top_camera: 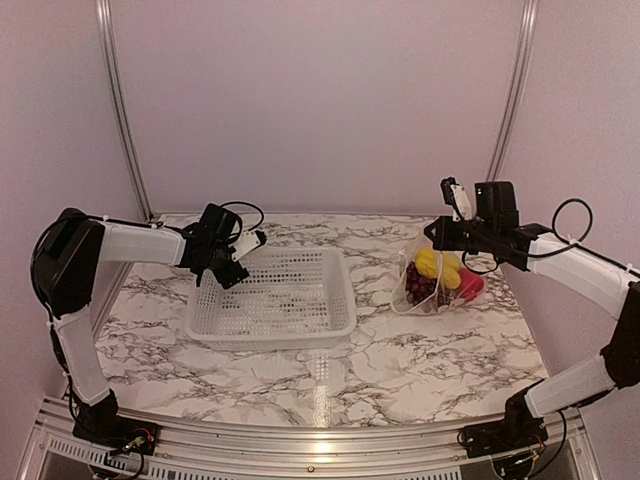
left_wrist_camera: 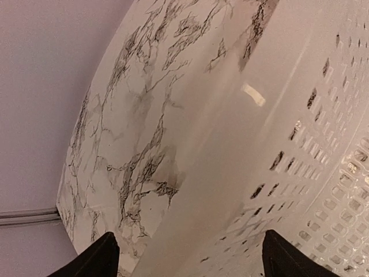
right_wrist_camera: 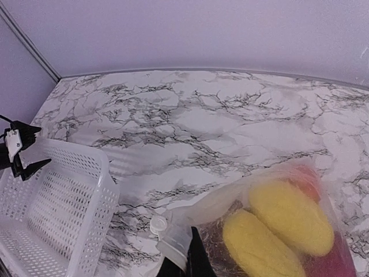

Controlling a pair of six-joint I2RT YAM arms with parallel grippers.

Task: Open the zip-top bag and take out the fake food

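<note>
The clear zip-top bag (top_camera: 437, 281) stands on the marble table right of the white basket. It holds the fake food: yellow pieces (top_camera: 433, 262), a dark purple grape bunch (top_camera: 418, 285) and a red piece (top_camera: 469, 285). My right gripper (top_camera: 436, 234) is shut on the bag's top zip edge (right_wrist_camera: 183, 245), with its fingers (right_wrist_camera: 196, 265) pinched together; yellow pieces (right_wrist_camera: 288, 216) show through the plastic. My left gripper (top_camera: 236, 256) is open and empty over the basket's far left corner; its jaws (left_wrist_camera: 193, 265) straddle the basket rim (left_wrist_camera: 230, 190).
The white perforated basket (top_camera: 270, 330) sits mid-table with nothing in it, and it also shows in the right wrist view (right_wrist_camera: 69, 219). Pink walls and metal posts close the back and sides. The left gripper shows at the left of the right wrist view (right_wrist_camera: 20, 153).
</note>
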